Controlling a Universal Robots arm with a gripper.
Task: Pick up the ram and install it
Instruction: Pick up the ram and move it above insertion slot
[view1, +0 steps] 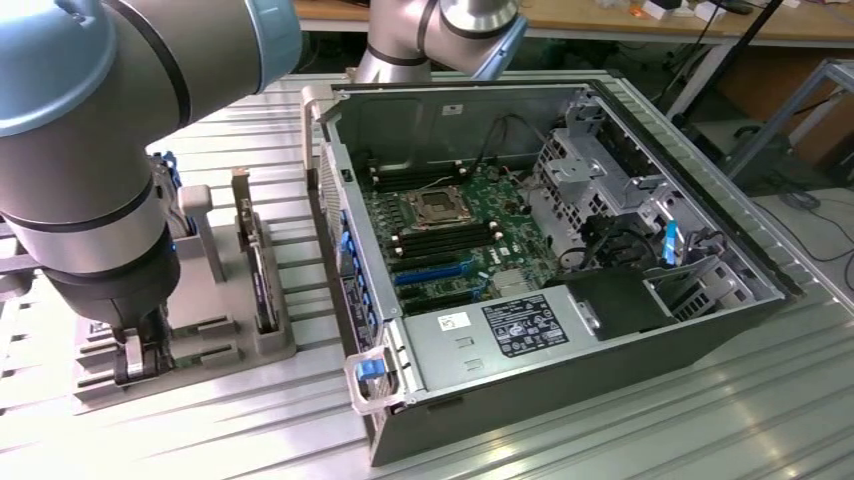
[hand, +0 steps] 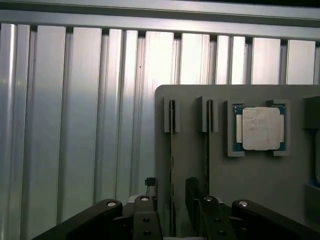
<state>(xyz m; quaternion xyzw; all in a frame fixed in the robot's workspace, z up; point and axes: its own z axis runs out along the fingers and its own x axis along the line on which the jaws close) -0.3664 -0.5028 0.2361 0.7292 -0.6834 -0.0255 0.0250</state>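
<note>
Your gripper (hand: 172, 200) open, jaws straddling the edge-on ram (hand: 171, 150) in the wrist view, processor (hand: 260, 128) nearby on the tray (hand: 260, 190), exterior view adds the open computer case (view1: 441, 125), centre frame.

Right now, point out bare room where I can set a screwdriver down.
Free: ribbed table to the exterior view's right of the computer case, and beside the gray tray. Crowded: the tray, with open gripper and CPU.
</note>
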